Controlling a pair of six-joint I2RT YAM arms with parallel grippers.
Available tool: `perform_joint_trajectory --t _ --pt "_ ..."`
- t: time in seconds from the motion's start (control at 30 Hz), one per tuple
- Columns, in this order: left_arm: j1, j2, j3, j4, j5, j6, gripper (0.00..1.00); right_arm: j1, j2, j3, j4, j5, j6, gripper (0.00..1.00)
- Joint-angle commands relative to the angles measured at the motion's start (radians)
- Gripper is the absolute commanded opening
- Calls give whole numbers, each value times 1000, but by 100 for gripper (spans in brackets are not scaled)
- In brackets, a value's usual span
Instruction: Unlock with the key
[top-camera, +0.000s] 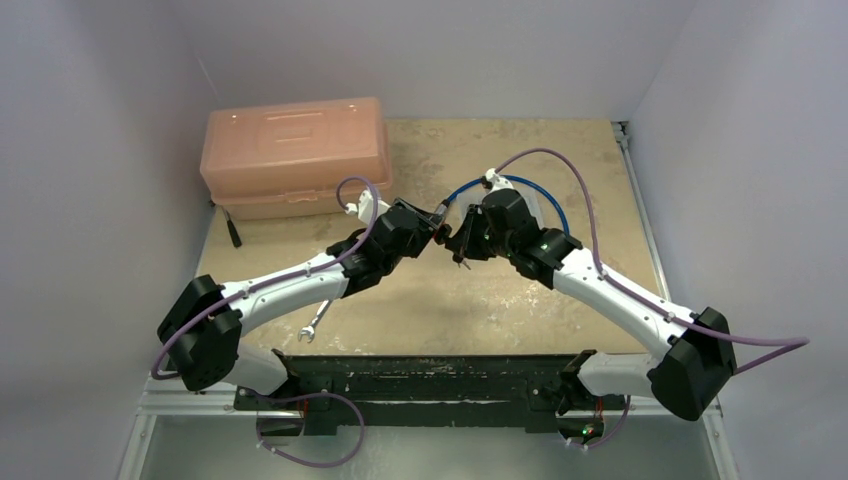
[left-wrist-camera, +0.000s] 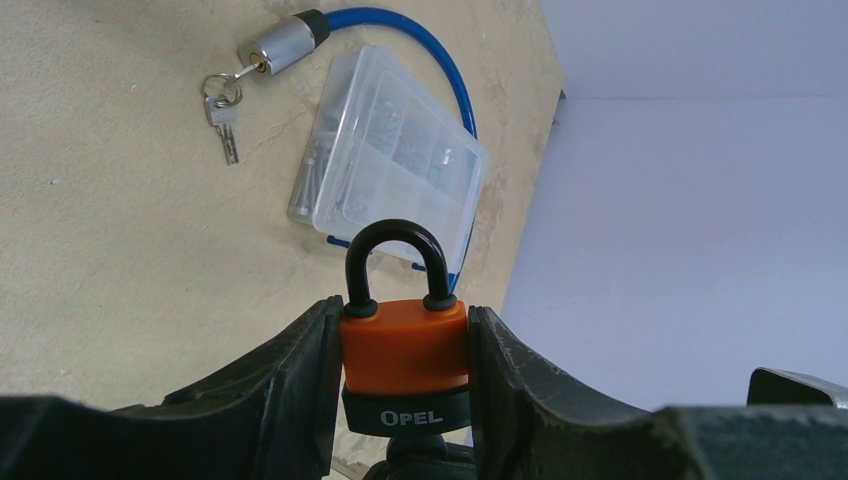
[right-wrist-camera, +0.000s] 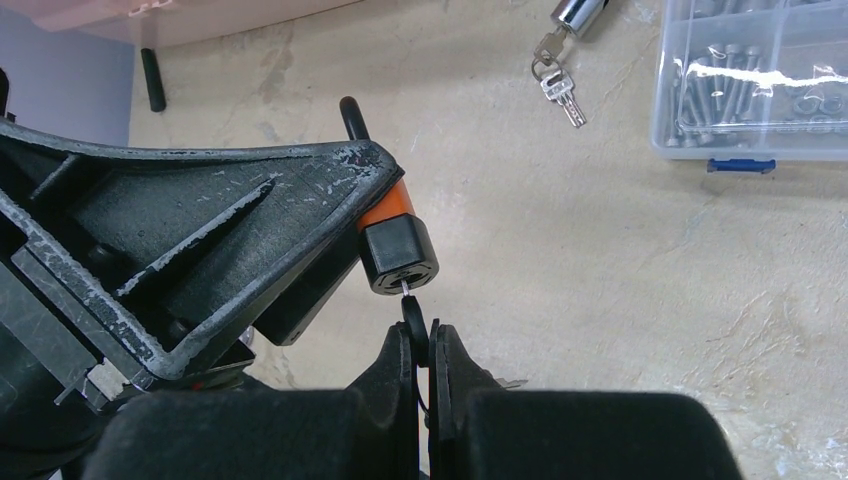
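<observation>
Pink toolbox (top-camera: 293, 150) sits at 10 o'clock on the desk (top-camera: 480, 300). Near the desk's middle, the left fingers (left-wrist-camera: 300, 370) stand half open, clamping the orange padlock (left-wrist-camera: 405, 350) by its 2 sides. At its 3 o'clock, the right fingers (right-wrist-camera: 460, 375) pinch tight on the black-headed key (right-wrist-camera: 412, 312), blade in the keyhole.
</observation>
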Motion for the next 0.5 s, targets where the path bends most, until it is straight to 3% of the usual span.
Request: perform_joint_trajectory --t 0.0,0.47 --pt "-93 -29 49 106 216 17 0 -38 18 22 202 84 35 0" --pt "-102 -79 11 118 207 36 0 -63 5 -49 321 -32 112 0"
